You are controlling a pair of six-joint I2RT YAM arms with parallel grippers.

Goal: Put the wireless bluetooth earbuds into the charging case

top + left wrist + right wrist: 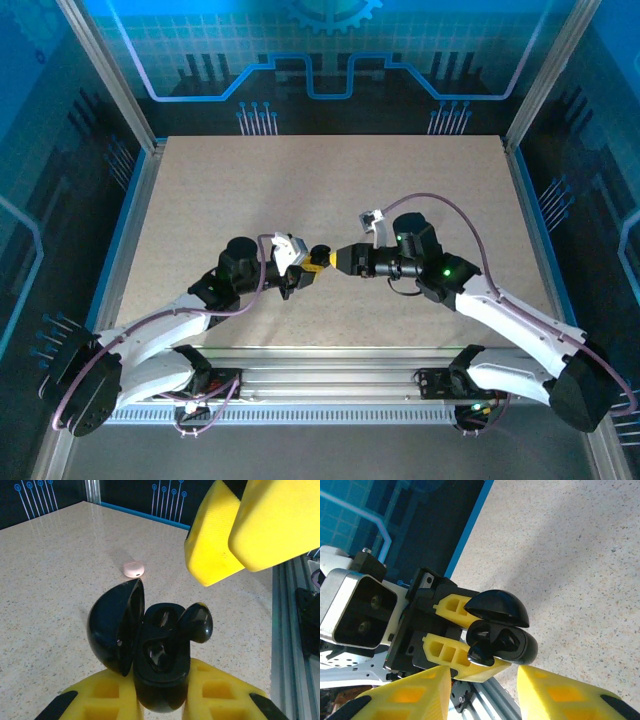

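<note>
The table [330, 180] is bare around the work, which happens in the air above its near middle, where the two arms meet tip to tip. The left gripper [310, 265] has its jaws pinching the lower body of the black charging case [160, 665] and holds it clear of the table. The lid [114, 625] is swung open to the left in the left wrist view. The right gripper [484, 685] faces the case with its jaws spread and nothing between them, its yellow pads just above and to the right of the opening.

One dark earbud [196, 622] sits at the right of the case mouth, with its rounded end standing above the rim, so I judge it is not yet fully seated. Whether the other well is filled I cannot tell, because it shows only glossy black.

The step looks like pressing that earbud home. It would go best with one pad brought down on the rounded end, pushing straight into the well rather than sideways, since a sideways push could flip the earbud out or twist the case in the left jaws. The open lid should be kept clear of the pads.

A small pale pink piece [134, 569] lies on the table, well apart from all this.
</note>
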